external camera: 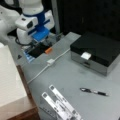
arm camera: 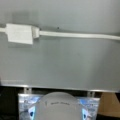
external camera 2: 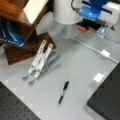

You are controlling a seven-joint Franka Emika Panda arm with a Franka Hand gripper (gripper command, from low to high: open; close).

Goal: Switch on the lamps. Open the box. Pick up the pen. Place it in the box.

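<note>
— Near the table's far edge, what does the gripper (external camera: 40,43) do?
— It hangs high by the cable (external camera: 47,65), jaws hidden, I cannot tell.
— Box (external camera: 96,51), pen (external camera: 93,91)?
— Box closed; pen lies apart on the table (external camera: 65,80)

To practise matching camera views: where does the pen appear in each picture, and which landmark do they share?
Front view: the pen lies lower right, below the closed box.
Front view: the pen lies bottom centre.
Wrist view: not shown.
Shared landmark: the white cable.
</note>
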